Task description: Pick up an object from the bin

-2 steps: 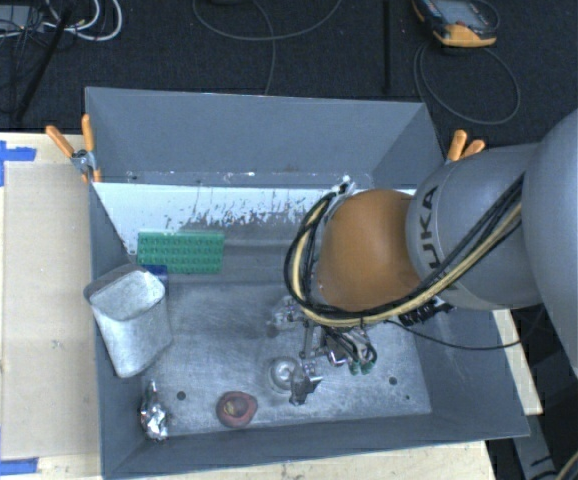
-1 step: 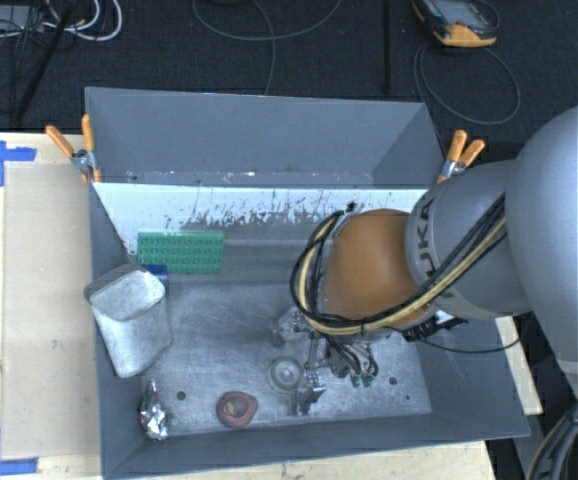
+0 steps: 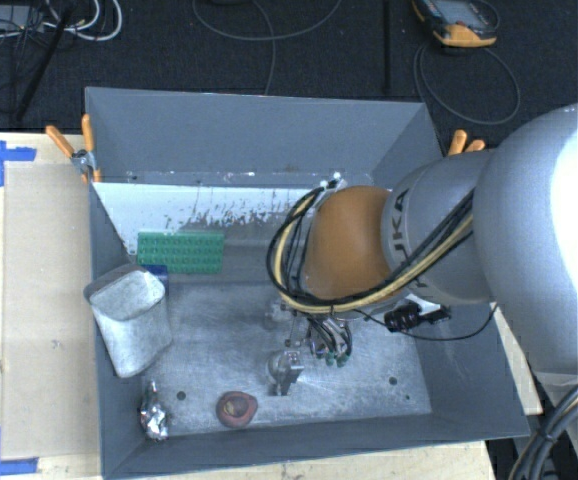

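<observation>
Down in the scuffed grey metal bin (image 3: 209, 343), the gripper (image 3: 287, 368), spread unclear, right of a round maroon disc (image 3: 236, 408).

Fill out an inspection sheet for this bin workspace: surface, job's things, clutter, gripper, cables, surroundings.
Surface: grey metal bin floor, scuffed; dark specks on the back wall.
Job's things: green studded plate against the back wall, left; grey cup lying at the left; crumpled foil piece in the front-left corner; reddish-brown disc at the front, nearest the gripper.
Clutter: nothing seen.
Gripper: gripper low over bare floor mid-bin, right of the disc.
Cables: yellow and black cables loop round the orange wrist cover.
Surroundings: dark floor behind the bin with loose leads and orange-and-black devices.
</observation>
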Controlling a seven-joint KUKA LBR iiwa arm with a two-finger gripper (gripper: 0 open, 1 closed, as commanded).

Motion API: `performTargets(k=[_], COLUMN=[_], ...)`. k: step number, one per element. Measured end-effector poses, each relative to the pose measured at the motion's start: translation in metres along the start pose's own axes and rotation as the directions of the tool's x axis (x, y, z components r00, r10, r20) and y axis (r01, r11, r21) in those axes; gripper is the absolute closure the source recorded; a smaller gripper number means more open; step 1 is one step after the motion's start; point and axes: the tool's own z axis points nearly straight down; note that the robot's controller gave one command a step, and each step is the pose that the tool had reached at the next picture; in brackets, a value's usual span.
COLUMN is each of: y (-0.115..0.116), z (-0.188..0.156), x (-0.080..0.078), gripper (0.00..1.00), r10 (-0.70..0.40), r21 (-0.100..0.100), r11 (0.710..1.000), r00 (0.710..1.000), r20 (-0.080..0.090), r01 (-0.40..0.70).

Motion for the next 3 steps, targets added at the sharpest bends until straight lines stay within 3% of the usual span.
performTargets(k=[1, 3], y=[0.001, 0.001], z=[-0.002, -0.029], x=[0.0, -0.001], gripper=[1.0, 1.0], r10=[-0.002, -0.005], r21=[-0.002, -0.001], r11=[1.0, 1.0], r00=[1.0, 1.0], r20=[-0.001, 0.004], r01=[0.002, 0.005])
